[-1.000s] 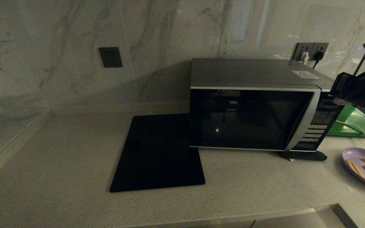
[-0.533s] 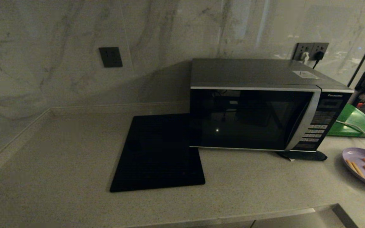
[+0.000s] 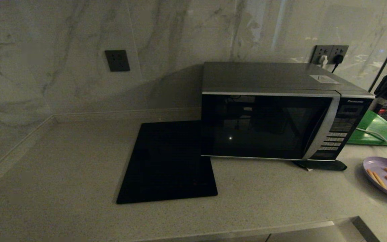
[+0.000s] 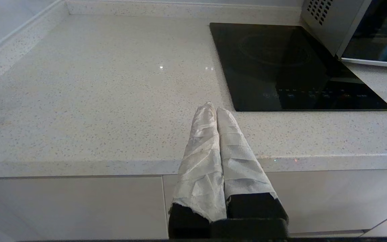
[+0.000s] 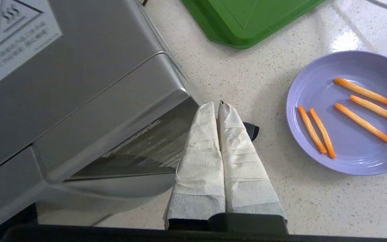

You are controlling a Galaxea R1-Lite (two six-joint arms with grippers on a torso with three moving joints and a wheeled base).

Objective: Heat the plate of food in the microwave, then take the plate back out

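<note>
You have a pale speckled countertop (image 3: 62, 168) carrying four items — the microwave (image 3: 281, 114) with door closed, a black slab (image 3: 168, 164) beside it, a green board (image 3: 378, 131), and the plate of food (image 3: 386, 181) near the right edge.

Dim marble wall (image 3: 62, 50), dark outlet (image 3: 117, 60), speckled pale countertop (image 3: 62, 161).

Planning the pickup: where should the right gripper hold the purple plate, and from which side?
Probably the plate of food by its raised rim nearest the right gripper, coming from the microwave side. The plate is shallow, its rim is bare there, and the sticks lie further in.
</note>
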